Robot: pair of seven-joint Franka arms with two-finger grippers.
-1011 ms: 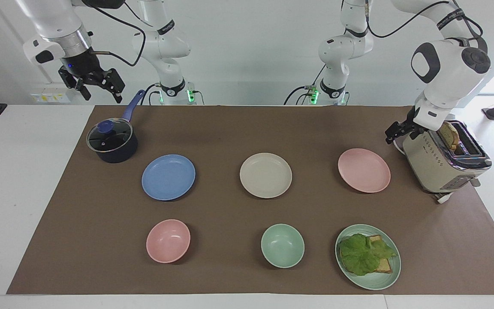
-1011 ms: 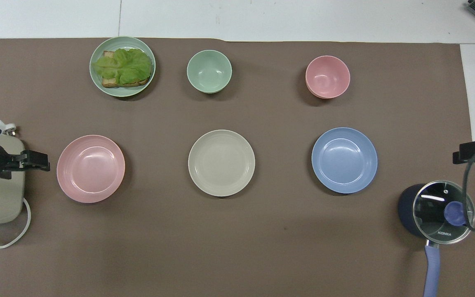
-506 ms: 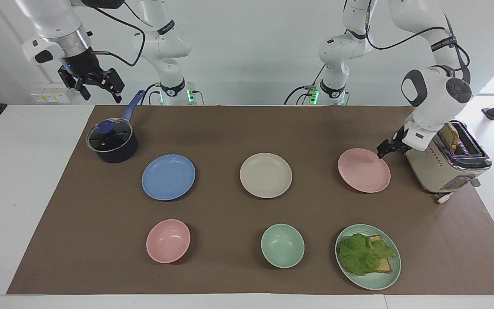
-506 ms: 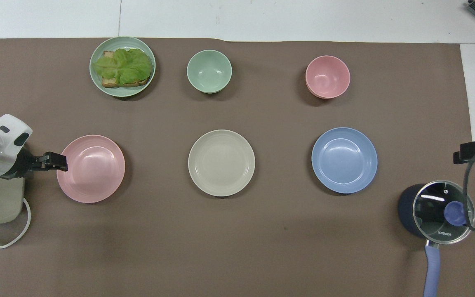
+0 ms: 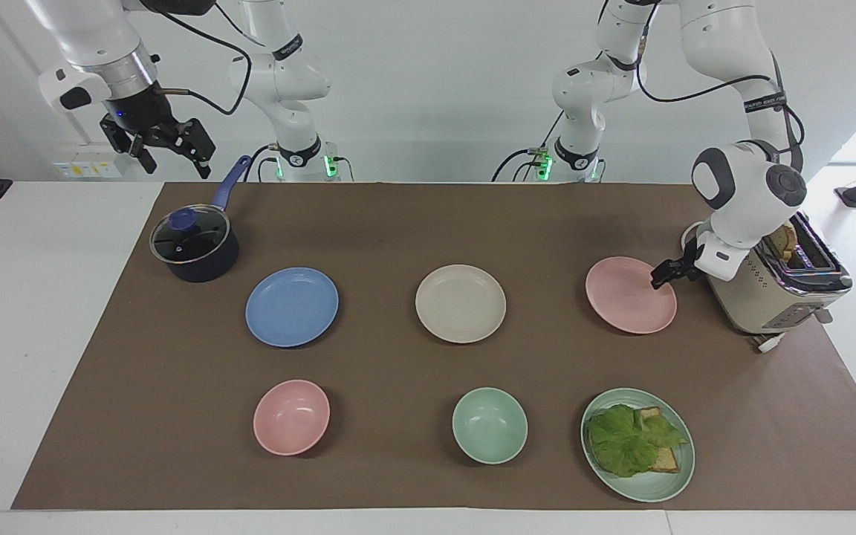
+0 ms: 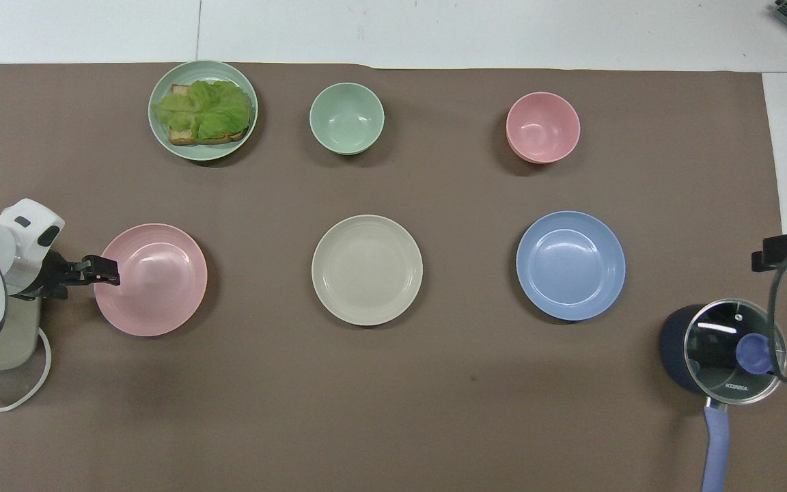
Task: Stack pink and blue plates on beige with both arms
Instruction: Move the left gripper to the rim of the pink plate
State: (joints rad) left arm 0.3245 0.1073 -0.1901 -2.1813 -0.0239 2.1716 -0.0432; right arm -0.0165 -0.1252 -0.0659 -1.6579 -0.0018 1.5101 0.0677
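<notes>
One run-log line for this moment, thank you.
left gripper: open, at pink plate rim | right gripper: open, waiting above pot | stacked: none

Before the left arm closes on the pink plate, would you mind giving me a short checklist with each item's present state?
1. Left gripper at the pink plate's rim, on the toaster side: ok.
2. Left gripper open: ok.
3. Rim actually between the fingers: cannot tell.
4. Beige plate bare, ready to receive: ok.
5. Blue plate flat on the mat, nothing on it: ok.
6. Right gripper waits, raised above the pot's end of the table, open: ok.
</notes>
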